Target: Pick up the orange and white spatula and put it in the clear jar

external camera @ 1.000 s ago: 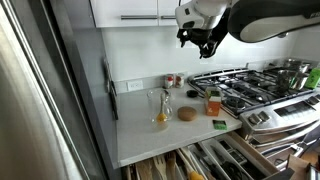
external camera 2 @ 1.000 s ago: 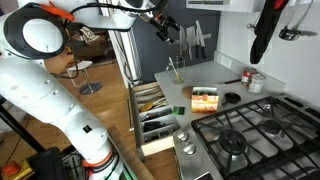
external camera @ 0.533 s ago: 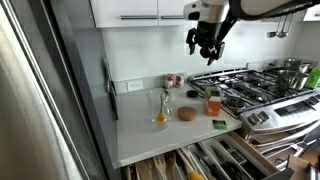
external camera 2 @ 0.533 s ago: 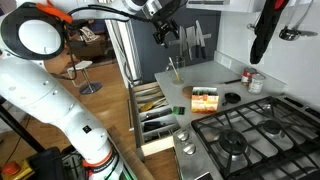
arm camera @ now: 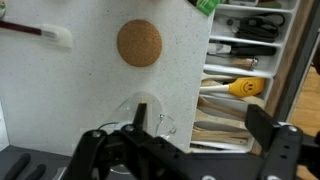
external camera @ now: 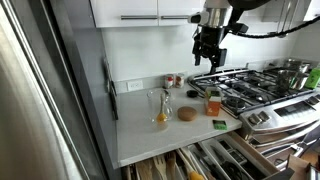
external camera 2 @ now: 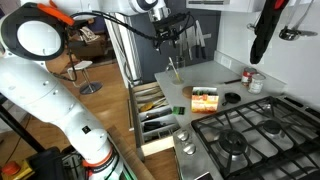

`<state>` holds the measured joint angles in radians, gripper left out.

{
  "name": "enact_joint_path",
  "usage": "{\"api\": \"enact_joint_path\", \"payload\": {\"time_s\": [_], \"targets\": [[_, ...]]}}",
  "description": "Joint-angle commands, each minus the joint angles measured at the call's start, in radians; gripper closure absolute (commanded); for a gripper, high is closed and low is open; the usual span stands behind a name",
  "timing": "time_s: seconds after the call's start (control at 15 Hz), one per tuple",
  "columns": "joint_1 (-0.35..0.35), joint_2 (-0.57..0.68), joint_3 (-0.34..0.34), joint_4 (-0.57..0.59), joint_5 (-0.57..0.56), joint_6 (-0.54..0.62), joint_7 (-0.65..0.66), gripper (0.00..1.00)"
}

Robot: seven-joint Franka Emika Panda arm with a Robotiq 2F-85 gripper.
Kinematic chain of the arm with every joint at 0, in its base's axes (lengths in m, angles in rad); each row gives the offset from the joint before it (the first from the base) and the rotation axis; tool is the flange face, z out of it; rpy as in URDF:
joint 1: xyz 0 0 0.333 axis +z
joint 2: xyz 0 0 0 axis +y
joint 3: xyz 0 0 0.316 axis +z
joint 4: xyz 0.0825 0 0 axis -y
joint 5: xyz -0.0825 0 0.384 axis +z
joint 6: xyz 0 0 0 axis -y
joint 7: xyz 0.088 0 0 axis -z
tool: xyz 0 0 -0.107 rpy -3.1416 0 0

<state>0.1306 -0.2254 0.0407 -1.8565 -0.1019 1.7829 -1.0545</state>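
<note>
Wrist view, item one: gripper (arm camera: 182,140), jaws spread wide, nothing held, high above the counter (external camera: 140,135). Hazard, my estimate: if I descend carelessly, a finger could clip the rim of the clear jar (external camera: 160,104), hard to make out from above, and topple it. Item two: orange and white spatula (external camera: 160,119), apparently standing inside that jar, orange end low; upper part too small to read.

**Stone, glass, cork and steel**

The tabletop (arm camera: 90,95) is pale speckled stone with a matt finish. The clear jar (external camera: 160,106) is smooth, glossy glass. The round disc (arm camera: 139,43) looks like grainy brown cork. The stove (external camera: 265,115) front is brushed steel under dull black grates (external camera: 240,82). The pincer (external camera: 207,60) is matt black, and the arm shell (external camera 2: 45,95) is glossy white plastic.
</note>
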Motion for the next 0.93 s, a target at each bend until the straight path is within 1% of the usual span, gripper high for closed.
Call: {"api": "enact_joint_path", "payload": {"time_s": [0.0, 0.33, 0.47, 0.53, 0.6, 0.67, 0.73, 0.87], "targets": [[-0.015, -0.001, -0.025, 0.006, 0.128, -0.013, 0.09, 0.0], [-0.032, -0.008, -0.049, -0.011, 0.273, 0.017, 0.24, 0.0], [-0.038, -0.018, -0.054, -0.028, 0.312, 0.057, 0.299, 0.0], [-0.039, -0.029, -0.054, -0.046, 0.322, 0.109, 0.315, 0.0], [-0.039, -0.04, -0.05, -0.067, 0.308, 0.174, 0.316, 0.0], [-0.034, -0.002, -0.052, -0.008, 0.287, 0.094, 0.289, 0.0], [-0.033, -0.004, -0.052, -0.015, 0.286, 0.129, 0.298, 0.0], [-0.032, -0.009, -0.053, -0.026, 0.286, 0.152, 0.305, 0.0]]}}
